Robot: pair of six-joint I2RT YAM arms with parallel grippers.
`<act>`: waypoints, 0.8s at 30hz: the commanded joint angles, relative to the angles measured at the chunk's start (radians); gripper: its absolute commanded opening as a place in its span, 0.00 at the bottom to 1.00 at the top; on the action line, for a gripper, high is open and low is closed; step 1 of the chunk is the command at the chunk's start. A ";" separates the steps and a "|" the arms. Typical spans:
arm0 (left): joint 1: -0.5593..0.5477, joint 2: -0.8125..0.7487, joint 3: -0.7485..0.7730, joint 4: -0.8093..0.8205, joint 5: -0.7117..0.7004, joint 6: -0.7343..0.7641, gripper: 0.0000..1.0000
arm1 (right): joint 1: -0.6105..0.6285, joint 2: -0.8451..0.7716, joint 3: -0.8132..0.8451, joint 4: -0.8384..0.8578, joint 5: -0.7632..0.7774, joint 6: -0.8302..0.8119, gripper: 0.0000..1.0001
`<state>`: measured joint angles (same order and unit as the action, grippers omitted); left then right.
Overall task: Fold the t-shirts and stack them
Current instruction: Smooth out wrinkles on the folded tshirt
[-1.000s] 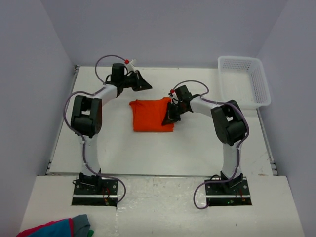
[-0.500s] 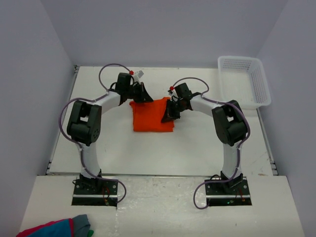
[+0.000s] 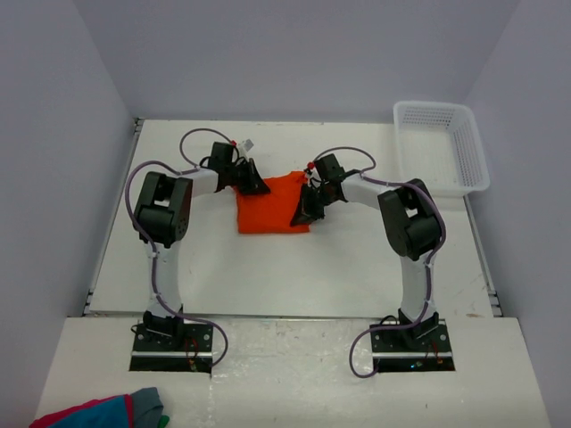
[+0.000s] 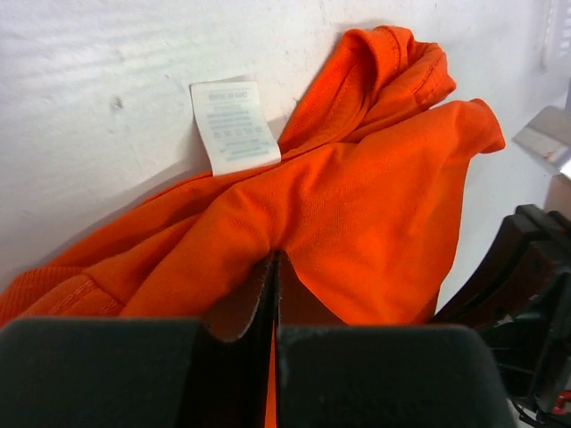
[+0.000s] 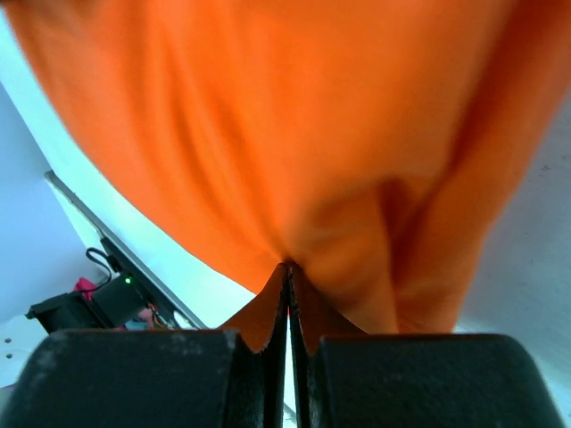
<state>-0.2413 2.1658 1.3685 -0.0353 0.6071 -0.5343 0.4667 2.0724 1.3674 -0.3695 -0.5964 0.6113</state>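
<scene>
At seven o'clock in the overhead view you see only the top of a red, blue and grey cloth bundle [image 3: 103, 413]; the frame edge cuts off the rest.

From above, the left gripper [image 3: 252, 181] rests its closed tips on the ten o'clock corner of the t-shirt [image 3: 272, 207]. On its wrist camera the left gripper [image 4: 275, 259] is closed, with its tips pressed on the t-shirt [image 4: 357, 205]. A white care label [image 4: 234, 127] is turned out at eleven o'clock onto the worktop [image 4: 89, 89]; its print is too small to read.

The right gripper [image 3: 303, 212] sits at the shirt's three o'clock edge. On its wrist camera the t-shirt [image 5: 268, 134] fills much of the view, blurred, and the right gripper [image 5: 287, 266] is clamped shut on a fold of it.

The shirt is plain bright orange, folded to a rough rectangle with a rumpled far edge, lying mid-worktop [image 3: 268, 267] between the arms. A white basket [image 3: 442, 147] stands well apart at two o'clock.
</scene>
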 commanded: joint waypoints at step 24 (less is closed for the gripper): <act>0.129 0.053 0.052 0.379 0.362 -0.105 0.03 | 0.053 -0.072 -0.103 0.027 0.019 -0.034 0.00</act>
<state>-0.1066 2.3123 1.4654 0.2043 0.8742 -0.5972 0.4953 2.0918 1.3079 -0.3580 -0.6098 0.6582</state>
